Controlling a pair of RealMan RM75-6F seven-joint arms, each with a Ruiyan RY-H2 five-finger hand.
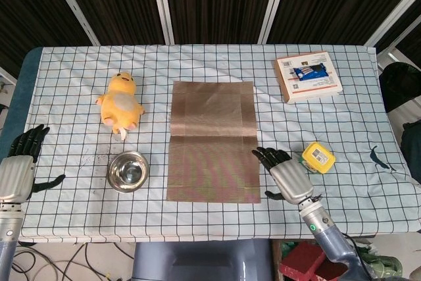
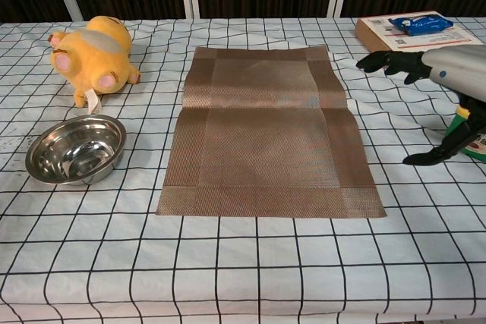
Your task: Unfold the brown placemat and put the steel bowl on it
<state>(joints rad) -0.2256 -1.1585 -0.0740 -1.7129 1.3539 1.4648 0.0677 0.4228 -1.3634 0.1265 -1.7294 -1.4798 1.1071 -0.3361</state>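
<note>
My chest camera cuts off my right hand [image 2: 448, 73] at the frame edge and misses my left hand [image 1: 16, 169] entirely; both show fingers spread, holding nothing. The brown placemat [image 1: 212, 139] lies open mid-bench, one crease across it. The steel bowl [image 1: 128, 171] sits upright just left of it.

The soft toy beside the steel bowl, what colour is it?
Yellow-orange soft toy, with pink feet; the chest view shows it best.

Placemat [image 2: 269, 134], matt woven weave; bowl [image 2: 76, 149], glossy polished steel; tablecloth [image 2: 243, 263], smooth checked cloth; toy [image 2: 91, 55], plush, seemingly soft-piled.
</note>
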